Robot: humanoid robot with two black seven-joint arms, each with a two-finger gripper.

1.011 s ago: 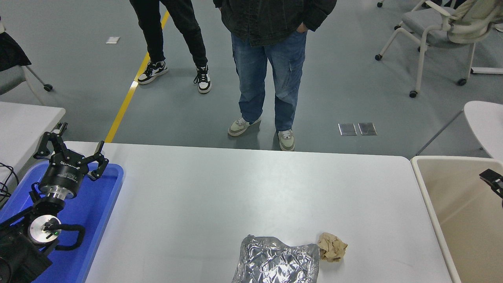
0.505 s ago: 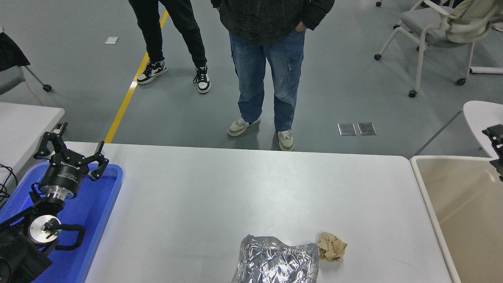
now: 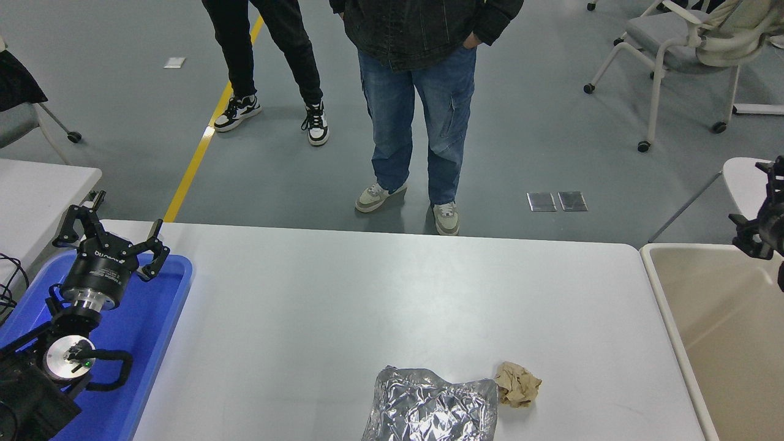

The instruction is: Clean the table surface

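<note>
The white table surface (image 3: pixel 343 294) fills the middle of the head view. On it, near the front edge, lies a crumpled silver foil bag (image 3: pixel 432 407), and a wad of brown paper (image 3: pixel 517 384) touches the bag's right corner. My right gripper (image 3: pixel 750 195) pokes in at the right edge, above the far rim of the beige bin, well away from both items. Its fingers are spread open and hold nothing, and part of it is cut off by the frame. My left gripper (image 3: pixel 110 236) is parked open over the blue tray at the left.
A blue tray (image 3: pixel 153 331) sits on the table's left end and a beige bin (image 3: pixel 716 343) stands against its right end. A person in jeans (image 3: pixel 422 122) stands at the far side and another person (image 3: pixel 269 61) stands further back. A smaller white table (image 3: pixel 37 190) is at the left and a round tabletop (image 3: pixel 744 184) at the right.
My right gripper has risen along the right edge from over the bin to its far rim and shows more of itself. The left arm, foil bag and paper wad have not moved.
</note>
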